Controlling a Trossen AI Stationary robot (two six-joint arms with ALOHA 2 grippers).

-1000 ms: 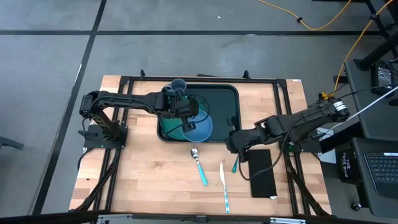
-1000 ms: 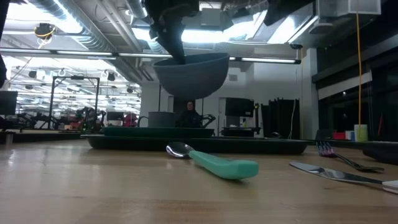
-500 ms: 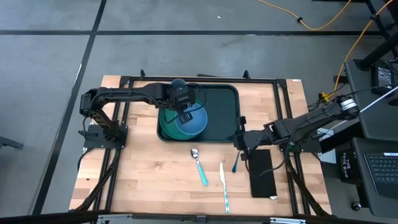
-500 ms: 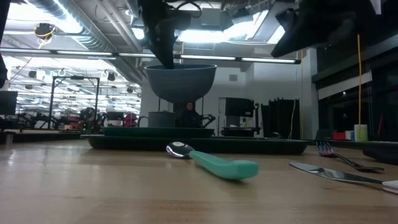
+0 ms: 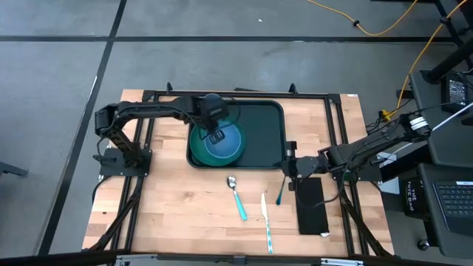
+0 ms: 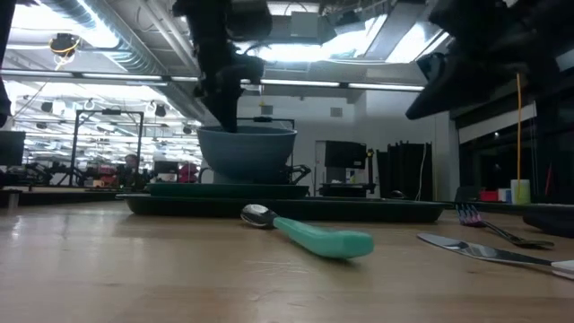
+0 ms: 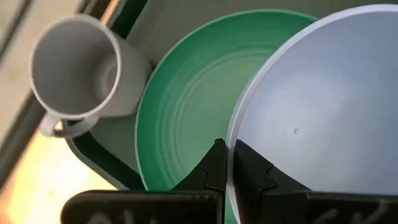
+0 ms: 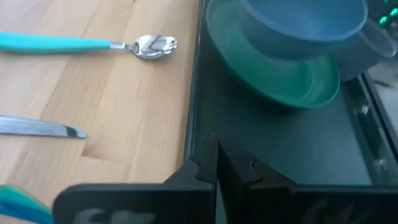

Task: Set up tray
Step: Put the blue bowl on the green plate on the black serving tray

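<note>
Bowl (image 5: 224,145) on plate (image 5: 198,145), left gripper (image 5: 215,133) gripping

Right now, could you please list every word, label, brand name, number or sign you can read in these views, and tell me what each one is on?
No text can be read in any view.
Tray, green plate, blue bowl, mug: no markings show.
Spoon, knife, fork, black napkin: no markings show.
Room behind the table, low view: any signs are too small and blurred to read.
</note>
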